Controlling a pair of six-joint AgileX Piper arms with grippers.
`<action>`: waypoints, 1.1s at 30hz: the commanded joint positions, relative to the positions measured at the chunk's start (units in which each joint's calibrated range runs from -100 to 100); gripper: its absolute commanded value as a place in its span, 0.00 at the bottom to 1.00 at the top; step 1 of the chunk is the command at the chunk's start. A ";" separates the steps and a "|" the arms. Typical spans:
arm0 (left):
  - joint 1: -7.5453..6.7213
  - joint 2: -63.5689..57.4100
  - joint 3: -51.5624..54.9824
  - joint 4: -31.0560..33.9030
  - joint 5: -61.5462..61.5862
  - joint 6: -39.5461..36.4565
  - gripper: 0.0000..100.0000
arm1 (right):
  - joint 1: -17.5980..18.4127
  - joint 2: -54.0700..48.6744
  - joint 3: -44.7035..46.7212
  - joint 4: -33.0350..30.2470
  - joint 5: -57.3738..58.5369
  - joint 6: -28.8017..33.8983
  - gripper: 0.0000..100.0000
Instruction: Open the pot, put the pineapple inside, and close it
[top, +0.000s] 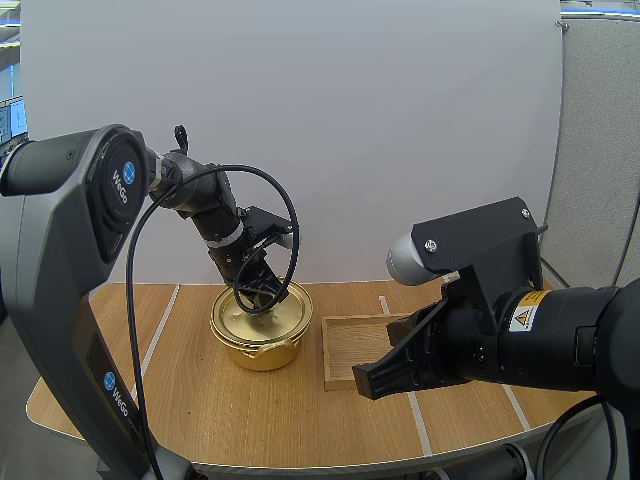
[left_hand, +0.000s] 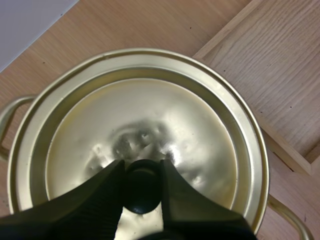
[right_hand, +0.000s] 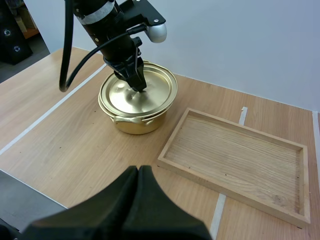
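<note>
Directly over the gold pot, my left gripper points steeply down at the centre of the lid, which is held slightly raised and tilted over the pot's rim. Its two black fingers stand narrow, one on each side of the black knob, with their inner faces against it, so the knob is pinched between them. The knob stands upright from the lid's middle, so I judge the coming move should go straight down onto the pot. The left arm is by far the nearer one to the pot. Just right of the pot lies the wooden tray, its long side running away from the pot. Farther right of the pot, toward the front edge of the table, my right gripper hangs above the tray's near corner, fingers together as one dark wedge, holding nothing
</note>
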 joint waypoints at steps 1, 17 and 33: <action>-0.17 0.47 0.07 1.22 -0.20 -0.06 0.00 | -0.24 -0.51 0.17 0.15 0.00 -0.57 0.00; -0.17 0.57 0.07 2.10 5.36 -0.06 0.00 | -0.24 -0.51 0.17 0.15 0.00 -0.57 0.00; -0.17 0.57 0.07 2.10 5.76 -0.22 1.00 | -0.24 -0.51 0.17 0.15 0.00 -0.57 0.00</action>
